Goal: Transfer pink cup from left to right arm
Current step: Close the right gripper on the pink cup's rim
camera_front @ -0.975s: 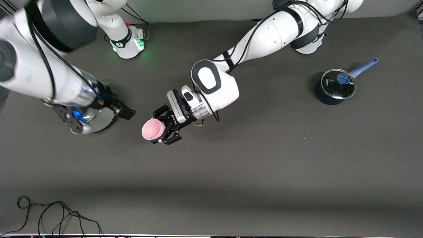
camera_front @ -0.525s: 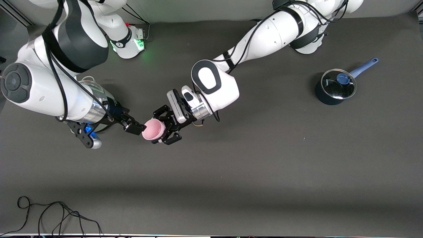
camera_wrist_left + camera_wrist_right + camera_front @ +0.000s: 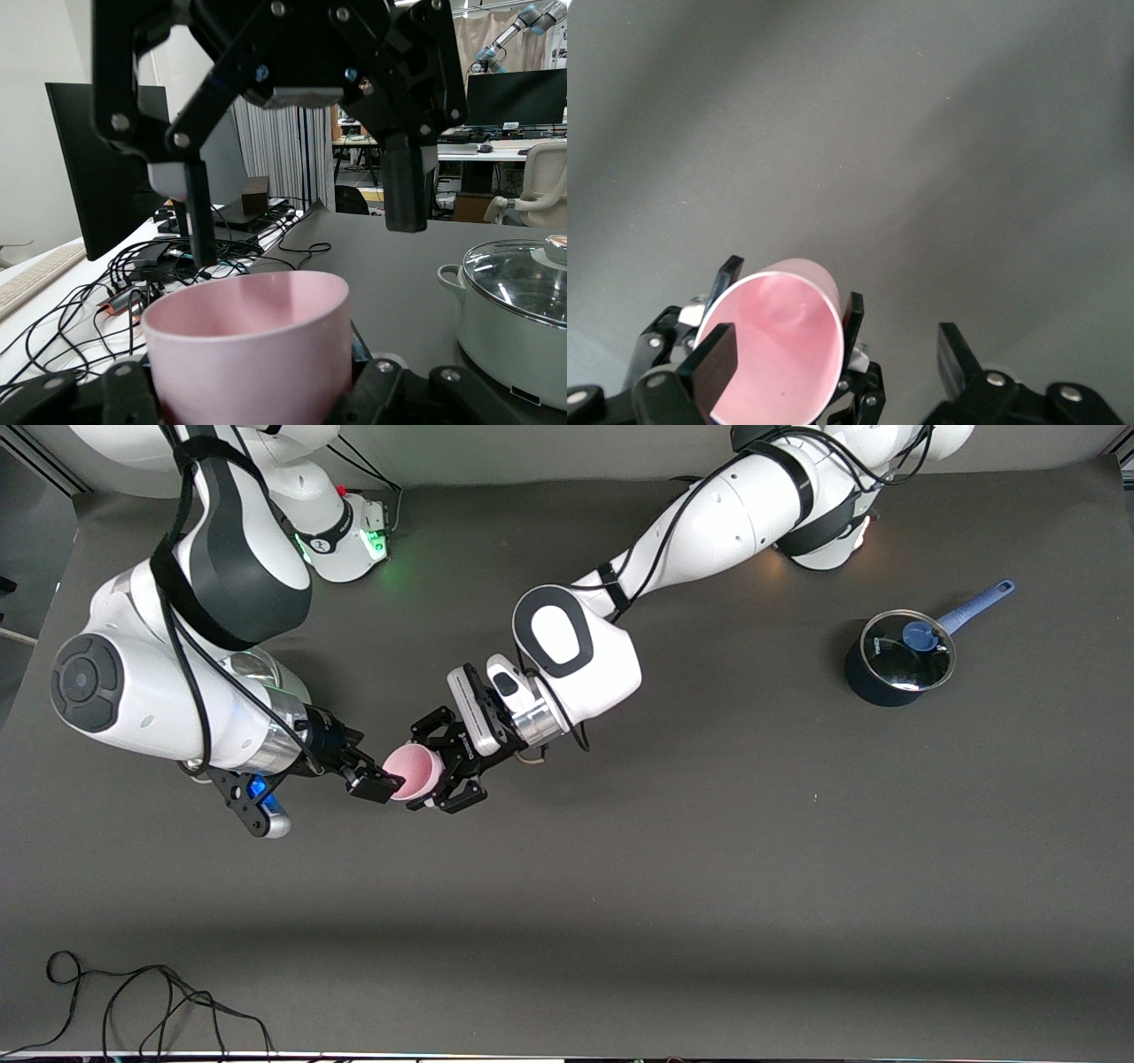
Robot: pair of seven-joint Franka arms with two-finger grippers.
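Since a second ago the right arm has swung in from its own end of the worktop [image 3: 709, 886], and the right gripper [image 3: 376, 779] is now arriving at the cup's mouth; the left arm has not shifted. That right gripper is standing spread wide, holding nothing, with one finger [image 3: 719, 359] lying across the rim and the other finger [image 3: 954, 354] well clear to the side, so the wall is not yet sitting between them. The pink cup [image 3: 410, 771] is upright in the air above the middle of the worktop, its long axis running up and down, mouth turned toward the right gripper. The left gripper [image 3: 443, 775] is clamping the cup's base end. Judging from this, the coming move depends on the right gripper lowering until the cup's wall is between its fingers. A lidded pot [image 3: 523, 310] is standing on the worktop toward the right arm's end.
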